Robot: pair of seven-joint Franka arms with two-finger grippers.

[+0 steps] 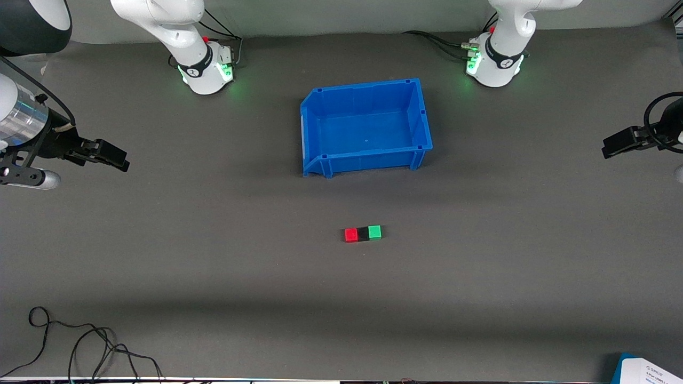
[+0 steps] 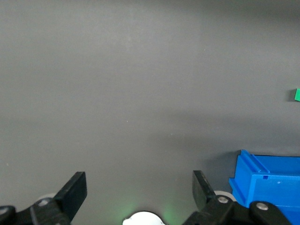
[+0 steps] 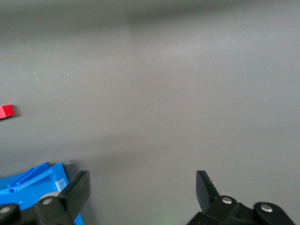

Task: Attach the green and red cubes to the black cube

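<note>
The red cube [image 1: 350,235], the black cube [image 1: 363,233] and the green cube [image 1: 374,232] lie in one touching row on the grey mat, the black one in the middle, nearer to the front camera than the blue bin. The green cube's edge shows in the left wrist view [image 2: 296,95], the red cube's in the right wrist view [image 3: 6,111]. My left gripper [image 1: 613,144] is open and empty, held up at the left arm's end of the table. My right gripper [image 1: 114,156] is open and empty at the right arm's end. Both arms wait.
An empty blue bin [image 1: 320,128] stands mid-table between the two arm bases; it also shows in the left wrist view [image 2: 267,185] and the right wrist view [image 3: 33,180]. Black cables [image 1: 80,341] lie at the front corner on the right arm's side.
</note>
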